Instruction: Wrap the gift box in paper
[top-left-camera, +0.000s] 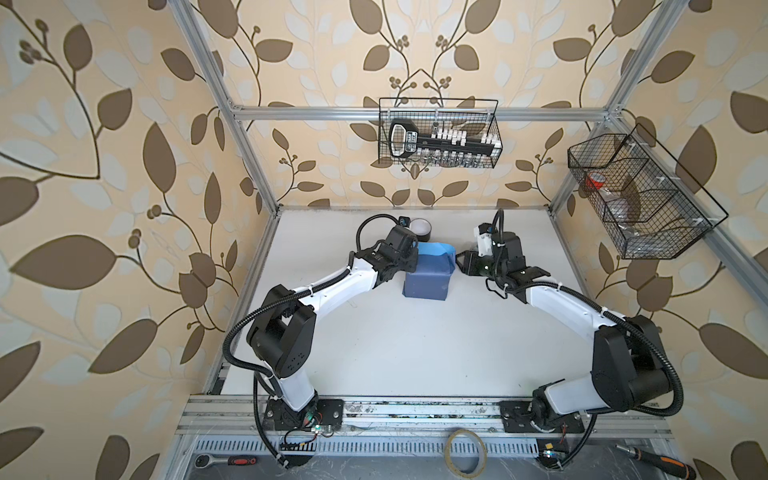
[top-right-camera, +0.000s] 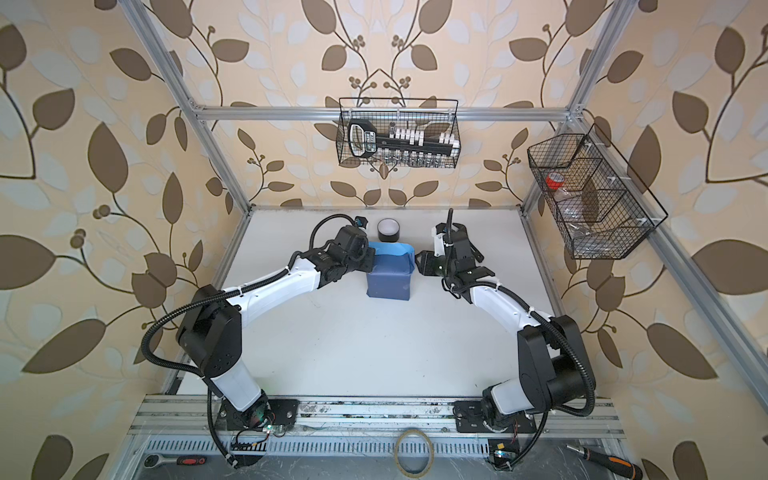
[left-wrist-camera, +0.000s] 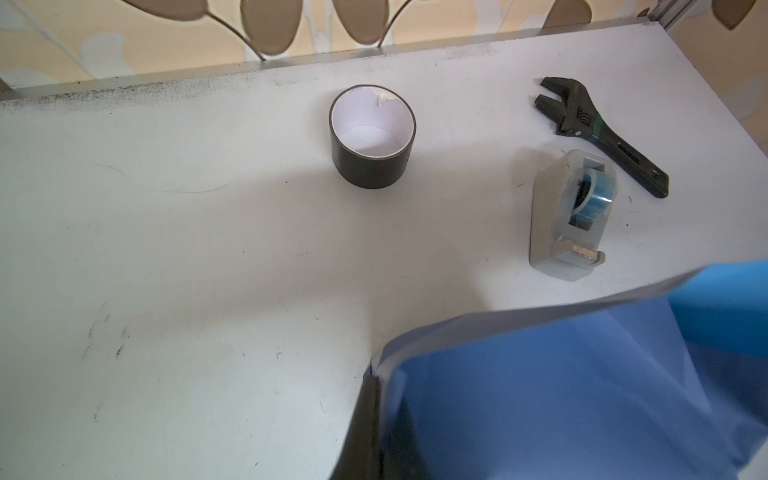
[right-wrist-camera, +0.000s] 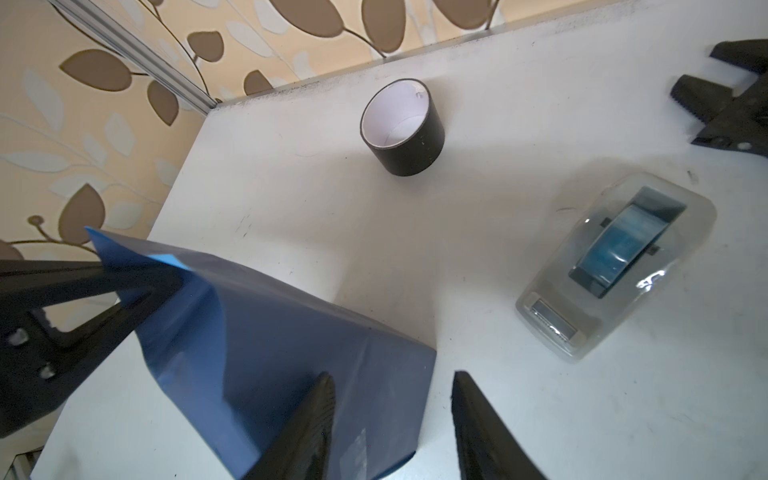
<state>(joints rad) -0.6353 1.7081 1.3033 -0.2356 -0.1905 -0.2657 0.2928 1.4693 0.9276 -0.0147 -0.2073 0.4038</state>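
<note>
— Slate-blue paper (top-left-camera: 426, 284) stands folded into a boxy parcel on the white table (top-left-camera: 395, 345), toward the back, between our two arms. Do we see the gift box?
— No, the wrap hides it. We note a lighter blue flap rising at the parcel's far end.
— Left fingers (right-wrist-camera: 141, 276)?
— Clenched on a corner of that flap, holding it up off the table.
— Right fingers (right-wrist-camera: 316, 419)?
— Spread apart, nothing between them. In the right wrist view one tip overlaps the parcel's corner; whether it touches, we cannot tell.
— Other items?
— We log a black tape roll (left-wrist-camera: 372, 137) upright behind the parcel and apart from it, a grey tape dispenser (left-wrist-camera: 571, 216) off to its side, and a black wrench (left-wrist-camera: 602, 133) near the dispenser.
</note>
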